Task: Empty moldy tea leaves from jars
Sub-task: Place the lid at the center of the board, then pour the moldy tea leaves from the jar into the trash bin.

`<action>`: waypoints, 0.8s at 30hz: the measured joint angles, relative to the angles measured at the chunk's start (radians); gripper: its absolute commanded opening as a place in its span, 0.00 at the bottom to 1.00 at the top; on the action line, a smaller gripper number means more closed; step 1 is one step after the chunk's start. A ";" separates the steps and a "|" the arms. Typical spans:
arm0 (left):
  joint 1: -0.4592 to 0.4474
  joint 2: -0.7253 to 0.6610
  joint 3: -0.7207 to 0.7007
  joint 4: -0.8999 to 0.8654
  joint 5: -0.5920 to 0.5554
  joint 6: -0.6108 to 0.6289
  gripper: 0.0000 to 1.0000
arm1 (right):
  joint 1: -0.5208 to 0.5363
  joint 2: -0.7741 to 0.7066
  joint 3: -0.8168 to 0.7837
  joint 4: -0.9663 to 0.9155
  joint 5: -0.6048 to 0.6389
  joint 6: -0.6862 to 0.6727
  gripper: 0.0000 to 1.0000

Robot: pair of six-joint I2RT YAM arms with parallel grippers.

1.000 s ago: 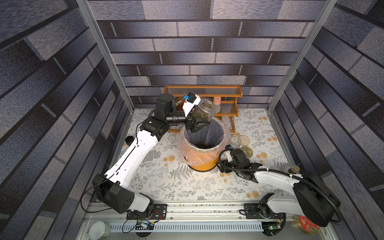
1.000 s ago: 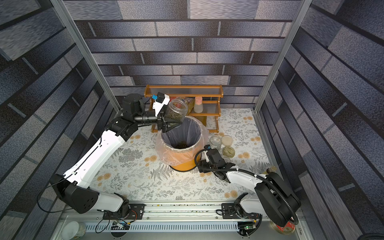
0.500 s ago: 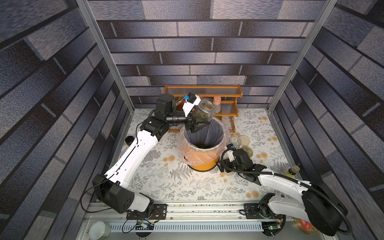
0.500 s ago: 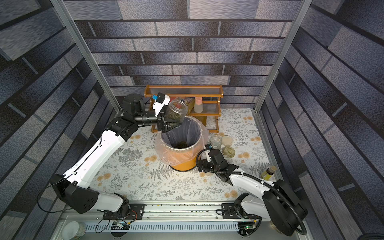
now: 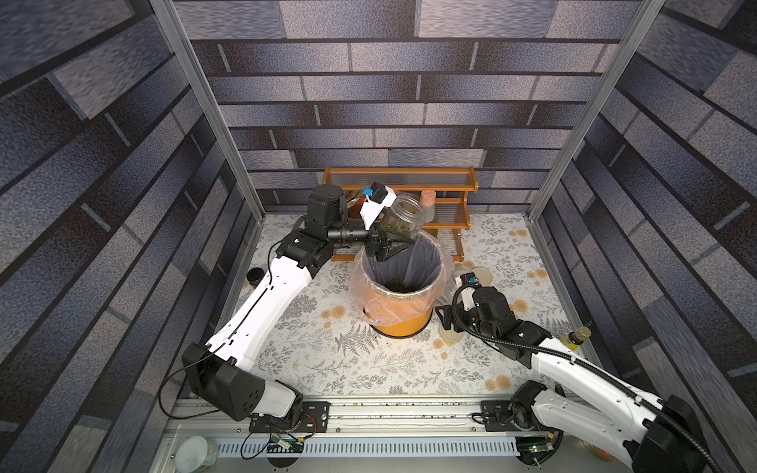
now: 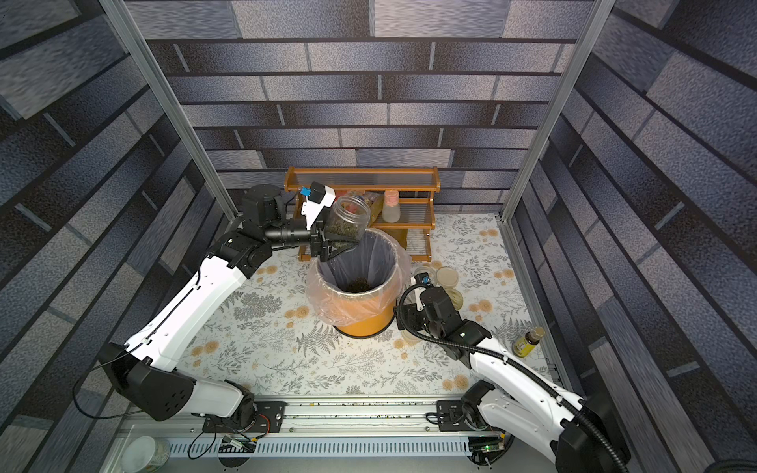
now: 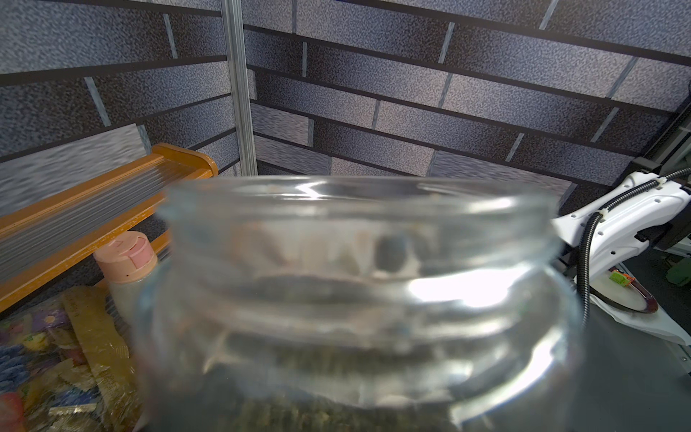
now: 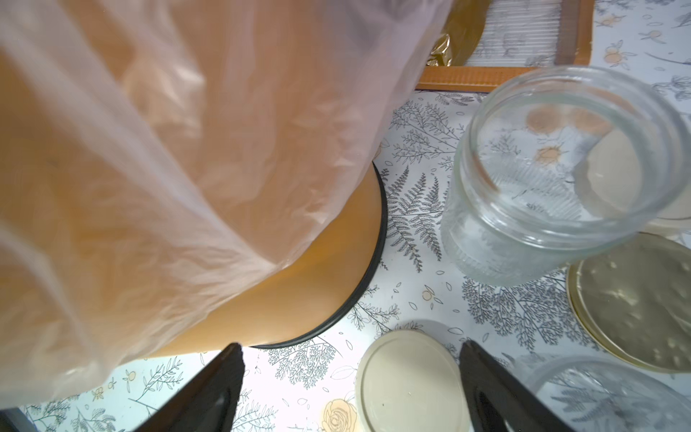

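My left gripper (image 5: 387, 245) is shut on a clear glass jar (image 5: 403, 215), held tilted above the back rim of the orange bin (image 5: 403, 323). Dark tea leaves (image 5: 393, 227) lie in the jar's lower side, and more tea leaves (image 5: 397, 284) sit at the bin's bottom. The jar's open mouth (image 7: 355, 280) fills the left wrist view and hides the fingers. My right gripper (image 8: 351, 374) stands open low over the table, right of the bin. A cream lid (image 8: 407, 381) lies flat between its fingers. An empty lidless jar (image 8: 561, 168) stands just beyond.
The bin has a loose plastic liner (image 8: 187, 149). Another lid (image 8: 632, 306) and a second clear jar (image 8: 605, 396) lie near the right gripper. A wooden rack (image 5: 399, 180) stands at the back. A yellow bottle (image 5: 575, 338) stands by the right wall, a dark jar (image 5: 254, 275) by the left.
My right gripper has opened and the cream lid now lies on the table; that arm's elbow has shifted right and toward the front. The left arm and its jar have not moved.
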 measured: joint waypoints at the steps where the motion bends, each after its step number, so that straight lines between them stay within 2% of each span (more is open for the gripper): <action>1: -0.002 0.000 0.000 0.000 -0.003 0.000 0.35 | 0.000 -0.002 0.016 -0.022 0.011 0.005 0.92; 10: -0.010 0.000 0.000 0.000 -0.008 0.000 0.35 | -0.037 -0.041 0.145 -0.224 0.089 0.038 0.92; 17: -0.011 0.000 0.000 -0.003 -0.024 0.003 0.35 | -0.105 -0.072 0.292 -0.356 0.114 0.000 0.96; 19: -0.011 0.000 0.000 -0.008 -0.029 0.008 0.35 | -0.110 -0.082 0.337 -0.377 0.097 -0.028 0.98; 24: -0.011 0.000 0.000 -0.008 -0.043 0.019 0.35 | -0.110 -0.058 0.491 -0.392 -0.051 -0.090 1.00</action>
